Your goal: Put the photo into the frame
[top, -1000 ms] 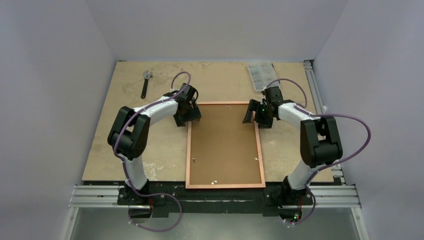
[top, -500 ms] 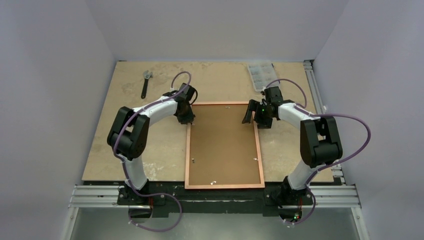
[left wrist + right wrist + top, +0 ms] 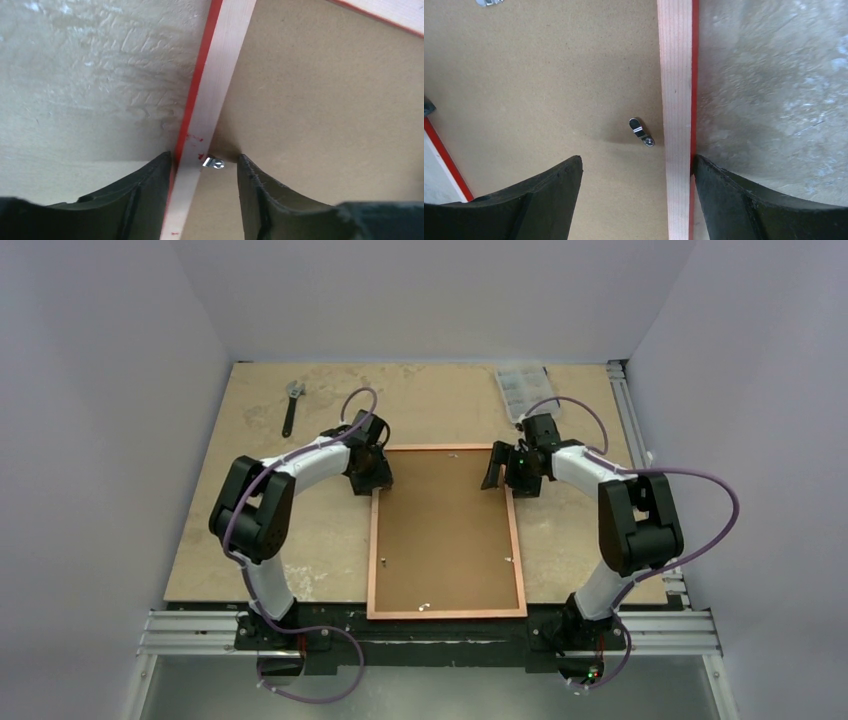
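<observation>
The frame [image 3: 373, 540] lies back up on the tabletop [image 3: 300, 530], between the two arms, with a brown board [image 3: 445, 530] in it. The left tool [image 3: 205, 172] is released and stands astride the frame's left rail, beside a metal clip [image 3: 213, 163]. The right tool [image 3: 638, 175] is released wide, astride the right rail.

Left fingers [image 3: 142, 200] and right fingers [image 3: 536, 205] parted, pointing down.

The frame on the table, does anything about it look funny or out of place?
Yes. The frame lies face down, and its near end pokes past the front edge of the table, over the black rail. In the left wrist view, small red specks mark its pale wood back, like scuffed paint.
</observation>
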Motion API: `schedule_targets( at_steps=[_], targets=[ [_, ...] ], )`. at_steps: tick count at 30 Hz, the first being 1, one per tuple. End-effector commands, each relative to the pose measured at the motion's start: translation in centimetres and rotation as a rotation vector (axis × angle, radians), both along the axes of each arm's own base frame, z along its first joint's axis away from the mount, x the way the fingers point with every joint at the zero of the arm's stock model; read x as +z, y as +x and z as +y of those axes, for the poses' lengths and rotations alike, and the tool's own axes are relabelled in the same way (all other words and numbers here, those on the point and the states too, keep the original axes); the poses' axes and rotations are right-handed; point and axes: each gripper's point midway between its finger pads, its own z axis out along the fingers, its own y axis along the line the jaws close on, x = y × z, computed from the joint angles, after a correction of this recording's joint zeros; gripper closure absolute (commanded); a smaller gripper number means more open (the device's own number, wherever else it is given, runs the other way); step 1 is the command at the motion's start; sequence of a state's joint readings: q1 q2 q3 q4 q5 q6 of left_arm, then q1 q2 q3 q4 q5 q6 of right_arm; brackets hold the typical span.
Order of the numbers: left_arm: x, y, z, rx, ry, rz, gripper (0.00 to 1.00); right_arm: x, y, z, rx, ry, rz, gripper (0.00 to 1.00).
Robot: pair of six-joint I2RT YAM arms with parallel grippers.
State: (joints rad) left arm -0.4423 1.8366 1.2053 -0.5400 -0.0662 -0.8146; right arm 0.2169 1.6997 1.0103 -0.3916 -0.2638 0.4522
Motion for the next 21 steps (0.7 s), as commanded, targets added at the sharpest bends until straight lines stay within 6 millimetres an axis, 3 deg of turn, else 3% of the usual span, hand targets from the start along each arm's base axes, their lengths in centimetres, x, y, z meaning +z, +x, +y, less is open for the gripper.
schedule_targets(
  at_steps=[1,5,9,16,21],
  targets=[
    [1.6,0.0,0.4,0.029,-0.085,-0.035,0.43,-1.0,-3.4,2.0,0.075,-0.016,0.108,0.20],
    [2.1,-0.4,1.8,0.052,-0.085,-0.045,0.28,-0.1,-3.5,3.7,0.102,0.017,0.085,0.20],
    [2.4,-0.9,2.8,0.058,-0.081,-0.049,0.23,0.6,-3.0,4.6,0.129,-0.018,0.053,0.20],
    [2.6,-1.2,3.5,0.052,-0.054,-0.044,0.23,1.6,-0.4,1.9,0.094,-0.210,-0.026,0.20],
    [2.6,-1.2,3.4,0.049,-0.058,-0.042,0.23,1.0,0.3,0.8,0.085,-0.289,-0.026,0.23]
  ],
)
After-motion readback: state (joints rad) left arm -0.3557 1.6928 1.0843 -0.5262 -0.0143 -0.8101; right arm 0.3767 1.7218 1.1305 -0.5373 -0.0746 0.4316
